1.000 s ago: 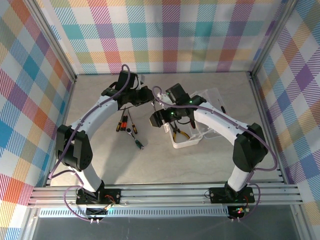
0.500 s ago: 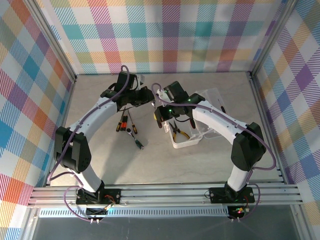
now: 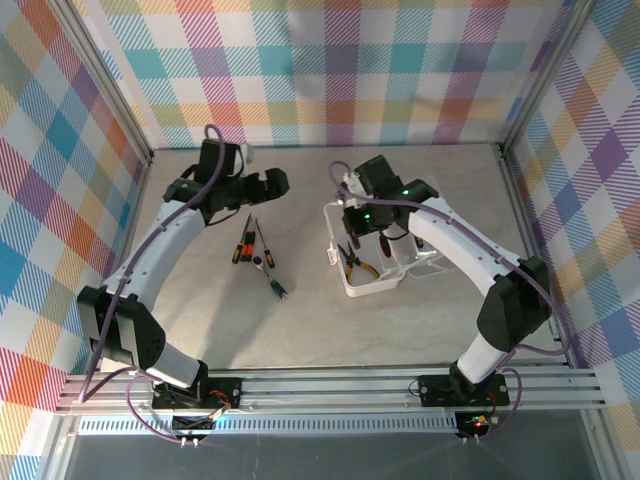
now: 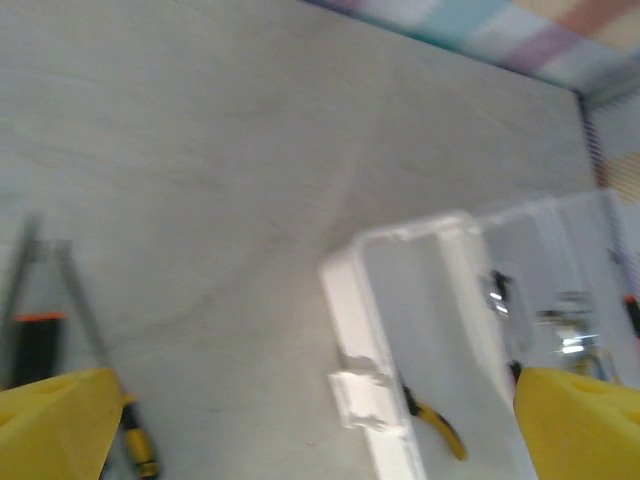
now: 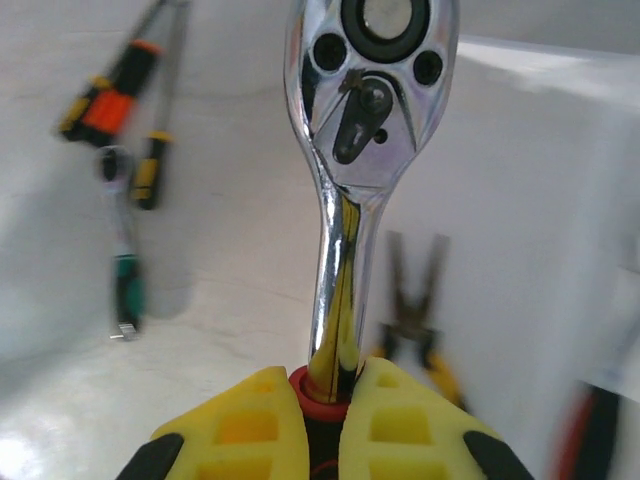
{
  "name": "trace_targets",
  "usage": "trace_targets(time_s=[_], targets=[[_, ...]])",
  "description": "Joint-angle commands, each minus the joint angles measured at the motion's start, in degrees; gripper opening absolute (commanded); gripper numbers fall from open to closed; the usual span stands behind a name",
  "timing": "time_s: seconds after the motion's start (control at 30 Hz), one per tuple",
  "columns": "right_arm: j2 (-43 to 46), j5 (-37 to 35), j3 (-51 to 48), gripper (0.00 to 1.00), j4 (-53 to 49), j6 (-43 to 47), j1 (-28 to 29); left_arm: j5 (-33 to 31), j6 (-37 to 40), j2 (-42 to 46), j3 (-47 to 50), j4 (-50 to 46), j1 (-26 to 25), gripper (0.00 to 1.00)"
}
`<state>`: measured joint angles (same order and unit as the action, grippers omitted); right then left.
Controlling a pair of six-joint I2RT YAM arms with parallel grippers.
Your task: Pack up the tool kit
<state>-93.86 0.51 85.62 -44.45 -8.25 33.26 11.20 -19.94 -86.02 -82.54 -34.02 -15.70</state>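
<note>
Grey table (image 3: 400, 330), fenced by plaid-patterned walls, carrying all items below. Tool kit case (image 3: 372, 288): translucent whitish plastic, rectangular, standing open on the right half of the table, with its clear lid opened out at the right side. Left gripper (image 3: 272, 184): hanging above the far-left part of the table, well apart from the case, jaws spread wide; the yellow fingertips (image 4: 55, 420) sit at opposite edges of the left wrist view, with nothing between them. Right gripper (image 5: 322, 425): positioned over the left rim of the case, yellow pads clamped together on the red handle end of the chrome ratchet (image 5: 368, 90) — shaft and round head project straight out past the pads, clear of the table. Yellow-handled pliers (image 3: 355, 263): lying inside the case, near its left wall. Screwdrivers (image 3: 245, 243): a cluster with red, orange and black handles, lying side by side on the bare table to the left of the case. Small green-handled driver (image 3: 273, 278) — lying just beside the screwdrivers, on their near side, apart from the case.
</note>
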Motion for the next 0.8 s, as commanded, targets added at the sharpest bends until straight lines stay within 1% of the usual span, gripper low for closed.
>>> trace_targets(time_s=[0.0,0.07,0.17,0.37,0.7,0.77], targets=[[1.4,-9.2,-1.3,0.00,-6.0,2.0,-3.3,-7.4,3.8,0.5,2.8,-7.3,2.3,1.00],[0.9,-12.5,-2.0,0.00,-7.6,2.1,-4.8,-8.8,3.9,0.0,4.9,-8.0,2.8,1.00],[0.0,-15.6,-2.8,0.00,-8.3,2.0,-6.4,-8.1,3.5,-0.8,7.7,-7.4,2.8,1.00],[-2.8,-17.5,-2.6,0.00,-7.8,2.5,-7.0,-5.6,2.5,-2.2,10.2,-5.9,2.8,1.00],[-7.3,-18.5,-2.4,0.00,-4.5,2.6,-7.0,-4.6,2.5,-3.5,9.7,-5.5,2.7,1.00],[-7.9,-18.9,-1.9,0.04,-4.4,2.2,-7.0,-4.4,2.5,-3.8,9.5,-5.6,2.7,1.00]])
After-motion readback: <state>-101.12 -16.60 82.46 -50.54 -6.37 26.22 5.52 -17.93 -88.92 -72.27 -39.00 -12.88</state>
